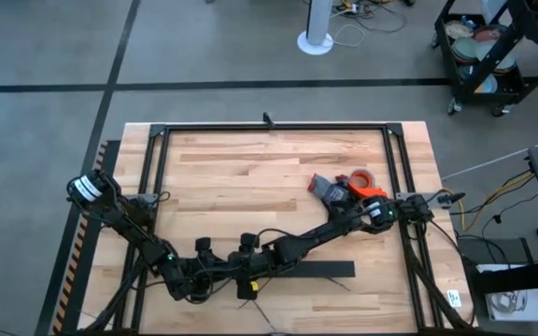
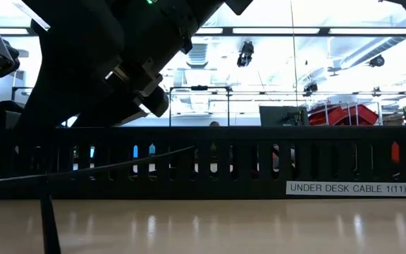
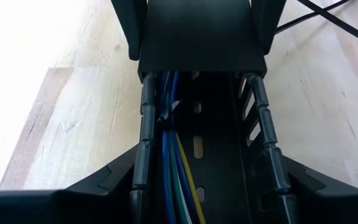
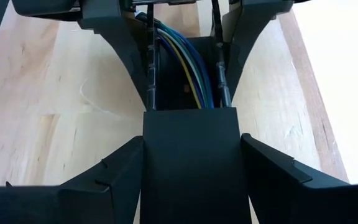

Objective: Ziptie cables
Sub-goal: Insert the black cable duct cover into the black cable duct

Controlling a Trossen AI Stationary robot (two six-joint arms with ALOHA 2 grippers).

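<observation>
The left gripper (image 3: 207, 155) has its matte black fingers (image 3: 98, 183) spread apart, one on each side of a long black plastic duct (image 3: 216, 124). They lie close against the duct's comb-toothed walls, though it cannot be told whether they press on them. The right gripper (image 4: 191, 140) faces it from the opposite direction. Its fingers (image 4: 272, 174) are also parted and sit astride a stretch of the duct that is closed over by a smooth flat cover.

The cables (image 3: 176, 168) lie inside the open channel between the two grippers. They are thin, glossy wires in blue, white, green and yellow, running lengthwise along one wall. The channel floor has oval slots in it.

On the wood just beyond the duct lie thin, straight dark strips that look like zipties (image 3: 337, 23).

In the low view a white label (image 2: 347, 188) on the duct's side reads "UNDER DESK CABLE 1(11)".

The surface (image 1: 250, 168) is pale butcher-block wood with visible grain, edged by a black metal frame. The duct lies near its front edge. An orange tape roll (image 1: 362, 176) sits well apart from the duct, toward the right side.

The floor around it is grey and crossed by dark lines. A white round pedestal base (image 1: 316, 41) and a black wheeled cart (image 1: 493, 47) stand on it. Bright ceiling lights show behind the duct in the low view.
</observation>
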